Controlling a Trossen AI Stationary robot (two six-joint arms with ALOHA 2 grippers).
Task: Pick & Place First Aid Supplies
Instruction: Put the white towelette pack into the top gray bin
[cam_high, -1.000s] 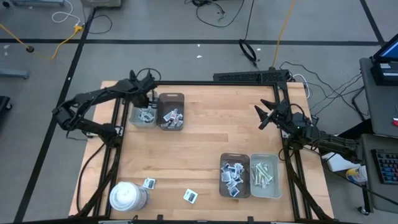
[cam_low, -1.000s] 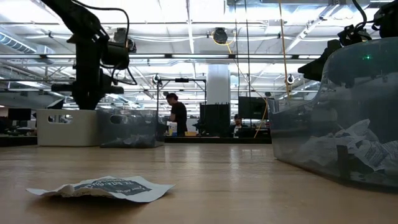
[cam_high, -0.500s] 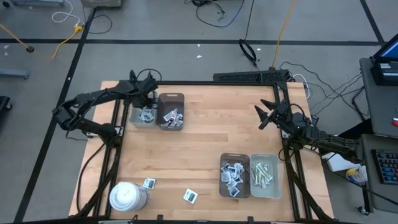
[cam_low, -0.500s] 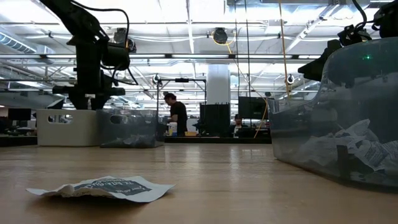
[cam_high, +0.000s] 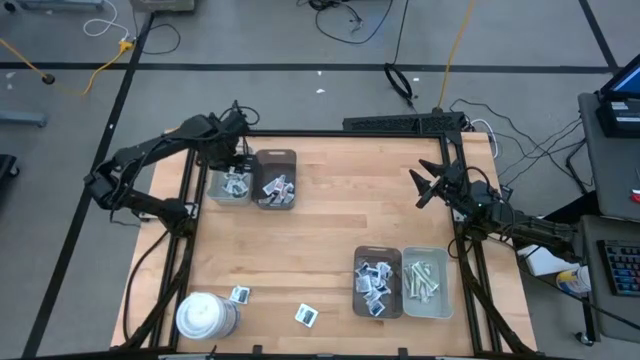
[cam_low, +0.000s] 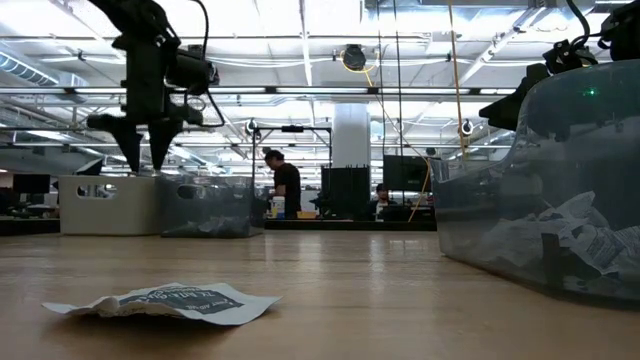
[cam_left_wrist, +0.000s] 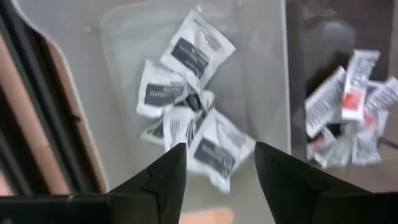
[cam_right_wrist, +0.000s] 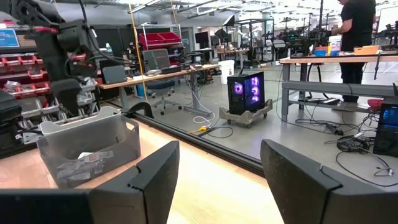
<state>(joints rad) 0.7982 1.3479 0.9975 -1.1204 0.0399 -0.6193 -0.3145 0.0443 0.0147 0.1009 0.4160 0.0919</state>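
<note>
Now our left gripper hangs with open, empty jaws over the grey tray.
From above, we see two loose packets on the desk near the white cylinder, not yet sorted; our right gripper waits open at the desk's right edge. Our left wrist view shows several packets already lying inside this tray. The low view shows one packet flat on the desk, so work remains.
</note>
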